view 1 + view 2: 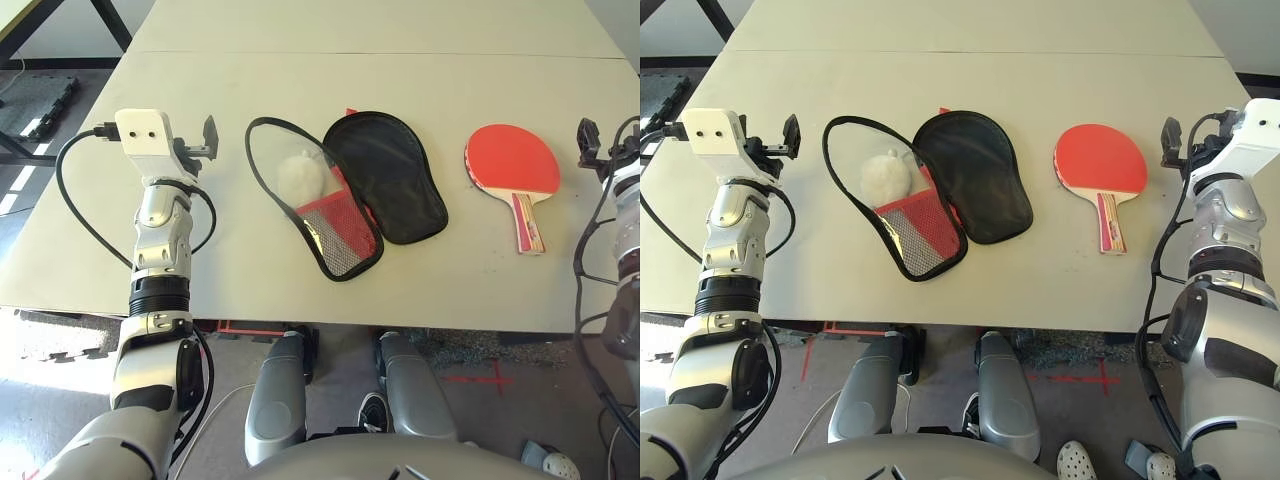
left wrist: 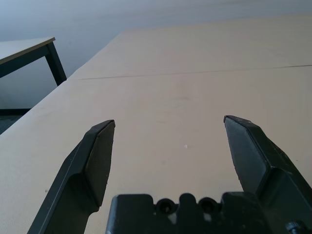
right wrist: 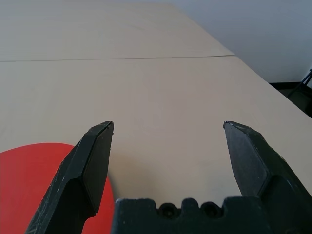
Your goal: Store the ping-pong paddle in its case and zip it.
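Note:
The ping-pong paddle (image 1: 1100, 166) lies flat on the table's right side, red face up, its striped handle toward the front edge. The case (image 1: 940, 190) lies unzipped and spread in the middle: one half shows its black inside (image 1: 975, 170), the other holds a white fluffy ball (image 1: 885, 177) and a red panel with mesh pocket (image 1: 920, 235). My left gripper (image 2: 168, 129) hovers open left of the case with nothing between its fingers. Just right of the paddle my right gripper (image 3: 168, 130) is open too, and the paddle's red face (image 3: 34, 190) lies beside one finger.
The pale table (image 1: 400, 60) stretches far back, with a seam across it. A dark frame and floor mats (image 1: 30, 110) lie beyond the left edge. A black cable (image 1: 80, 200) loops beside my left forearm.

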`<state>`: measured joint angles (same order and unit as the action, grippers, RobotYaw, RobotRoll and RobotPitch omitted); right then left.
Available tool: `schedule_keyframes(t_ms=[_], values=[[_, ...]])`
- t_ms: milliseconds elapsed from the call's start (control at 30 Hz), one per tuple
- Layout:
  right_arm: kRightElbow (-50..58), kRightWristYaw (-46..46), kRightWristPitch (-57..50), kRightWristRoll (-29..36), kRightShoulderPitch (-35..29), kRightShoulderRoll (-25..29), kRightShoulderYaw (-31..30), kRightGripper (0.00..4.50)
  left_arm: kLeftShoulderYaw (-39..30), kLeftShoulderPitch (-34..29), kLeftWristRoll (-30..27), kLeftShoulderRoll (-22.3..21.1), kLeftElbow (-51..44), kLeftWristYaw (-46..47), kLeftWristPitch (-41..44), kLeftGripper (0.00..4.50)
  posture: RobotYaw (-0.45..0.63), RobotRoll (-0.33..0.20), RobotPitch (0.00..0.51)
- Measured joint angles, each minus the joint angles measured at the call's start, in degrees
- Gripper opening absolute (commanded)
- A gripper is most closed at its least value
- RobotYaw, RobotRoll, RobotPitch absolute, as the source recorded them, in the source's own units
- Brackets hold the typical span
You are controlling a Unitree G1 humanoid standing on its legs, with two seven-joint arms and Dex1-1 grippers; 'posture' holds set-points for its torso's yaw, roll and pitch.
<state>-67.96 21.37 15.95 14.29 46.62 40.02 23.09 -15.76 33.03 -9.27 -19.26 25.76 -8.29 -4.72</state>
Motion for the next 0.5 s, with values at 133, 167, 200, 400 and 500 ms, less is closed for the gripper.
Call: schedule_keyframes(t_ms=[133, 167, 200, 400, 500], values=[[-0.1, 0.0, 0.0, -0.1, 0.3, -0.4, 0.0, 4.48, -0.1, 0.0, 0.0, 0.0, 0.0, 0.2, 0.0, 4.5, 0.06, 0.0, 0.229], [-0.1, 0.0, 0.0, -0.1, 0.3, -0.5, 0.0, 4.48, -0.1, -0.1, 0.0, 0.0, -0.1, 0.3, 0.0, 4.5, 0.07, 0.0, 0.232], [-0.1, 0.0, 0.0, -0.2, 0.4, -0.5, -0.1, 4.48, -0.2, -0.1, 0.0, 0.0, -0.1, 0.5, 0.0, 4.5, 0.07, 0.0, 0.232], [-0.5, 0.0, -0.2, -1.0, 1.6, -1.2, -0.1, 4.48, -2.2, 2.6, -1.1, -3.6, -3.7, 1.1, 2.8, 4.5, 0.09, 0.0, 0.232], [-0.9, 0.0, -0.3, -1.4, 1.8, -2.7, -0.4, 4.48, -2.2, 7.3, -3.2, -6.1, -10.4, -0.3, 7.0, 4.5, 0.09, 0.0, 0.222]])
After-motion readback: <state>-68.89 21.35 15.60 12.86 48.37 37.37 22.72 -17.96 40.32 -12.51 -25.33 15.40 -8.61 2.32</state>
